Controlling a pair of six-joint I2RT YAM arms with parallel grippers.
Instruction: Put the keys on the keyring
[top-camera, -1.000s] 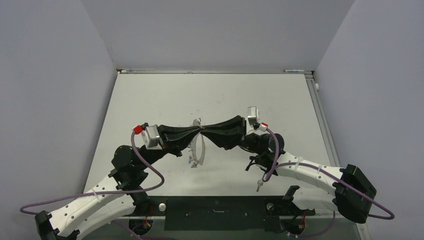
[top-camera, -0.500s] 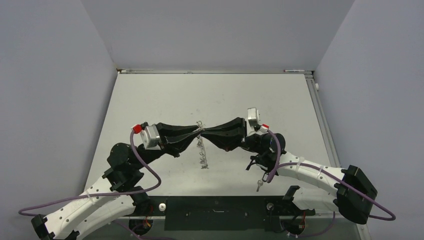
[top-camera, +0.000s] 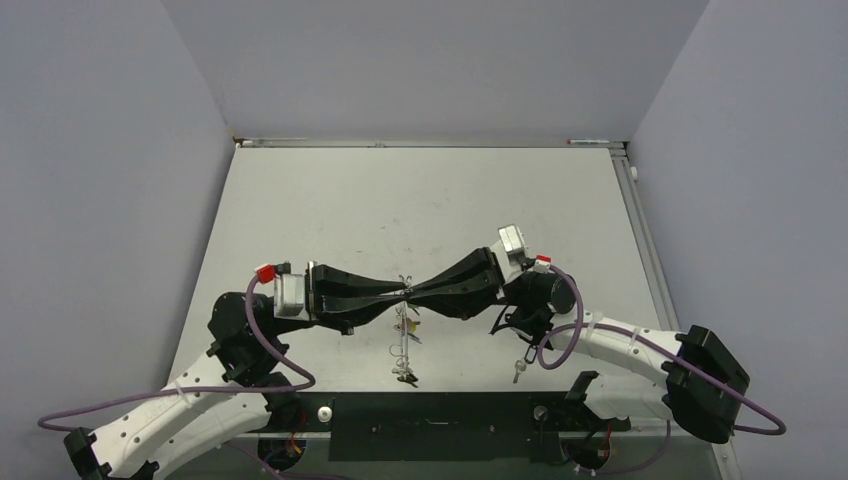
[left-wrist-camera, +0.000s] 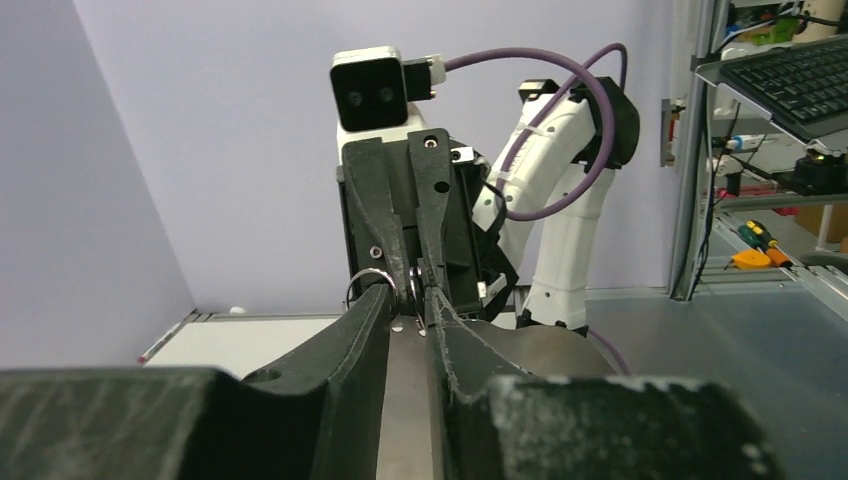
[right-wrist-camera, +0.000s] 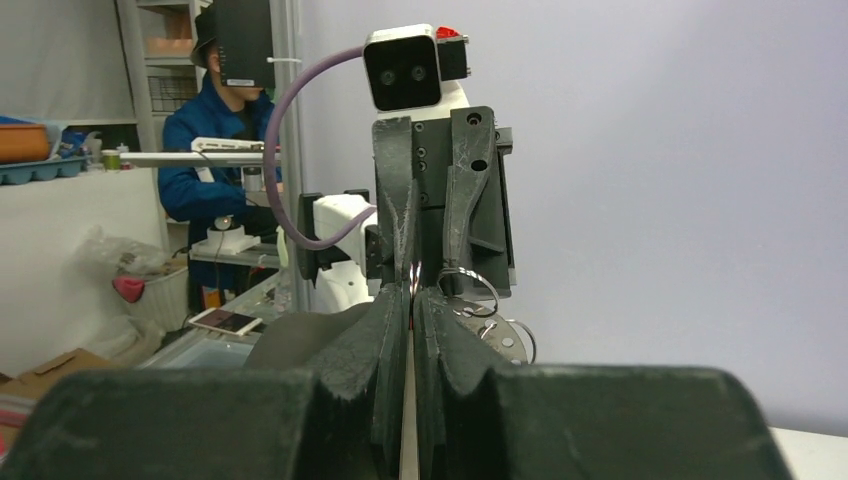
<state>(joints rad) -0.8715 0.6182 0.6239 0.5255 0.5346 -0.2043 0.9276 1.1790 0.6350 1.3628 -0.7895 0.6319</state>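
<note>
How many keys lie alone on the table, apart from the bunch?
1. A single key lies on the table beside the right arm. The other keys are bunched with the keyring at mid-table; more may hide under the arms.

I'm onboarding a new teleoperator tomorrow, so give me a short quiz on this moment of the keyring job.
1. True or false: the keyring lies flat on the table.
2. Where is the loose key? A) on the table, beside the right arm; B) at the table's far edge; C) against the left wall.
3. How many grippers meet at the keyring's top?

Key
1. False: it hangs below the left gripper and right gripper, which meet tip to tip above the table.
2. A.
3. Two.
</note>
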